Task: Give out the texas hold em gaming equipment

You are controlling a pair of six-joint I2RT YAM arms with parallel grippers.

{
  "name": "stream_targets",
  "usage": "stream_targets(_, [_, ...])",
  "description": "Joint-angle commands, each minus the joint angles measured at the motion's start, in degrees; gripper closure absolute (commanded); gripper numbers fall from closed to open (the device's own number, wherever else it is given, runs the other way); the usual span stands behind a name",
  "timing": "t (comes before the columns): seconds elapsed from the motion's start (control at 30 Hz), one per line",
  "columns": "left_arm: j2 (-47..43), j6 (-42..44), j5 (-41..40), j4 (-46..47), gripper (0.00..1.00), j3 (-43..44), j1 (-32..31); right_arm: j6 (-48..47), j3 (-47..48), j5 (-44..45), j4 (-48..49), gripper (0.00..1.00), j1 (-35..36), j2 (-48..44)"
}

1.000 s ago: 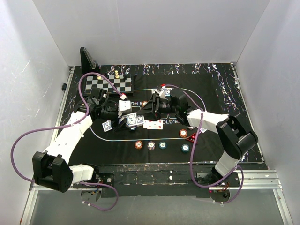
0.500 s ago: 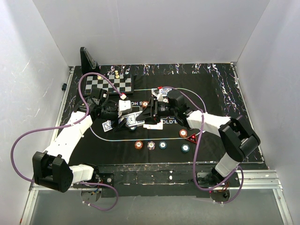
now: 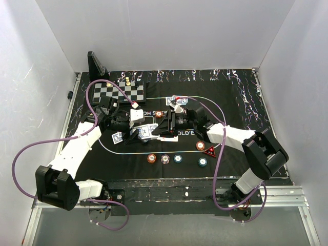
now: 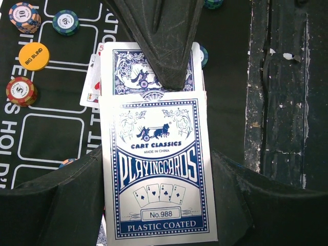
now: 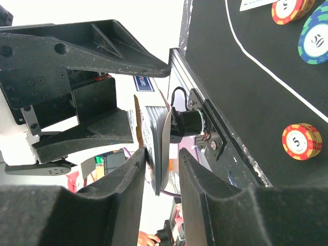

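Observation:
My left gripper [image 4: 159, 205] is shut on a blue-and-white playing-card box [image 4: 159, 169], held above the black felt mat [image 3: 230, 107]. Blue-backed cards [image 4: 148, 72] stick out of the box's open end. My right gripper [image 5: 163, 164] straddles that card stack [image 5: 154, 133]: one finger touches it, the other stands a small gap off. In the top view the two grippers meet near the box [image 3: 146, 132]. Loose cards [image 3: 117, 137] and poker chips [image 3: 165, 159] lie on the mat, with a red triangular marker [image 3: 210, 150] and a yellow disc [image 4: 34, 56].
A black-and-white chessboard [image 3: 123, 92] with pieces sits at the back left, a black stand [image 3: 96, 64] behind it. Two cards [image 3: 177, 100] lie at the mat's far middle, an orange chip [image 3: 159, 114] close by. White walls close in three sides.
My right gripper has moved slightly toward the front at the protruding cards and its jaws have narrowed round them. The left gripper and box have stayed put.

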Motion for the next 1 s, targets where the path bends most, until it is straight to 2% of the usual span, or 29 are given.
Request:
stream_targets(0.0, [-2.6, -0.9, 3.1, 1.8, 0.87, 0.2, 0.0, -0.1, -1.4, -0.2, 1.8, 0.62, -0.7, -2.0])
stream_targets(0.2, [-3.2, -1.1, 3.1, 1.8, 0.89, -0.3, 0.0, 0.0, -2.3, -0.2, 1.6, 0.64, -1.5, -3.0])
stream_targets(0.27, [-3.2, -1.4, 3.3, 1.9, 0.93, -0.5, -0.1, -0.1, -2.5, -0.2, 1.4, 0.65, -1.8, -3.2])
stream_targets(0.5, [-4.2, -5.4, 4.5, 4.8, 0.98, -1.2, -0.1, -0.7, -2.9, -0.5, 0.1, 0.66, -2.5, -5.2])
stream_targets(0.63, [-4.8, -9.6, 6.0, 7.8, 1.0, -2.1, 0.0, -1.5, -2.6, -0.5, -1.6, 0.6, -2.9, -6.3])
stream_targets(0.77, [-5.8, -15.2, 7.3, 11.7, 1.0, -3.5, -0.1, -4.4, -1.0, 0.3, -7.6, 0.51, -3.1, -8.2])
stream_targets(0.97, [-6.1, -16.9, 8.5, 12.6, 1.0, -4.5, -0.1, -9.2, 1.6, 1.4, -15.5, 0.51, -4.5, -9.9])
